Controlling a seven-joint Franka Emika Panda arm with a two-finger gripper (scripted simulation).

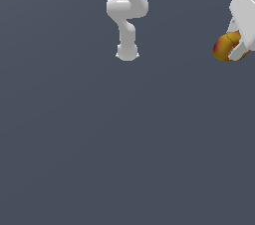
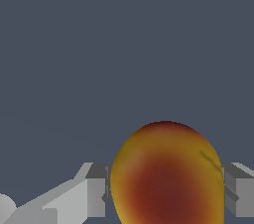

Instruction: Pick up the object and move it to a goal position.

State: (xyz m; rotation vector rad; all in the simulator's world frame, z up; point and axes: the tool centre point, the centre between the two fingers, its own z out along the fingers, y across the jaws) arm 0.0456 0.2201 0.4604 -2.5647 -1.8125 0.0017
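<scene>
In the exterior view, a plain dark grey-blue ground fills nearly the whole picture. Near the top centre, the white jointed arm [image 1: 127,17] is seen rising from its rounded base. At the exterior view's right edge, the white pincer [image 1: 238,46] is seen coming down from the upper corner, partly cut off by the frame. The object [image 1: 227,47], a small glossy orange-yellow lump with dark red-brown patches, is held at the pincer's tip. It is rounded, with a white finger crossing in front of it. Whether it is lifted off the table or resting on it cannot be told, since no shadow or edge is shown. No goal marker is seen anywhere in this view.

In the wrist view, the object [image 2: 168,178] is seen very large and close, a rounded dome of yellow with a deep red centre. It lies directly between the two grey fingers [image 2: 94,191], one pressed to each flank (the far one shows only as a small block at the picture's edge). The pincer [image 2: 166,193] is therefore judged to be clamped on the object, centred across its narrow width. With the grasp apparently made, the coming move is judged to be a carry, though its direction cannot be read from these views.
</scene>
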